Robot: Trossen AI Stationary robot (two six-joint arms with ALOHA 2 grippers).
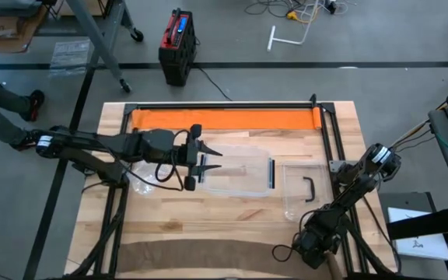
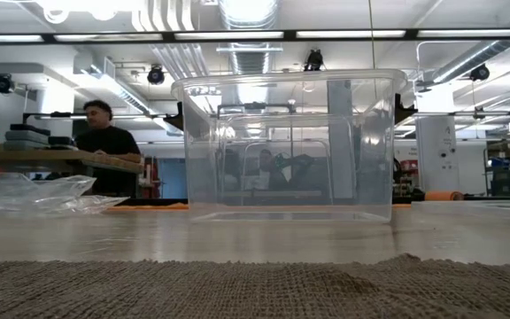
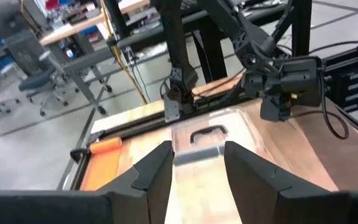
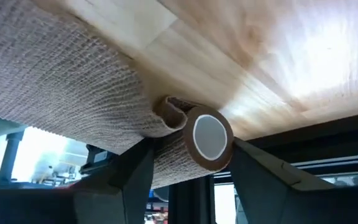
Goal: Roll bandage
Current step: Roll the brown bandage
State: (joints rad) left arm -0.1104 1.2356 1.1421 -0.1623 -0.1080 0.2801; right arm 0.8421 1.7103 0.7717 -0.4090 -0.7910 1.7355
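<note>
Brown bandage [image 2: 237,288] is lying along the table's [image 1: 232,210] near edge, its rolled end [image 4: 207,140] sitting between the right tool's [image 4: 185,165] parted fingers, while the left tool [image 1: 208,161], fingers apart, is hovering over the clear bin [image 2: 290,146].

Tan woven bandage [image 4: 73,81], clear plastic bin [image 2: 290,146], orange strip [image 1: 224,119], and pale wood table [image 1: 232,214].

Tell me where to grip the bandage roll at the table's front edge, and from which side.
Grip the rolled end of the bandage across its round body, coming in along its axis from the open core end. The right wrist view shows the flat core face toward the right gripper, whose fingers already straddle the roll. The unrolled strip lies flat along the table edge, probably harder to pinch.
</note>
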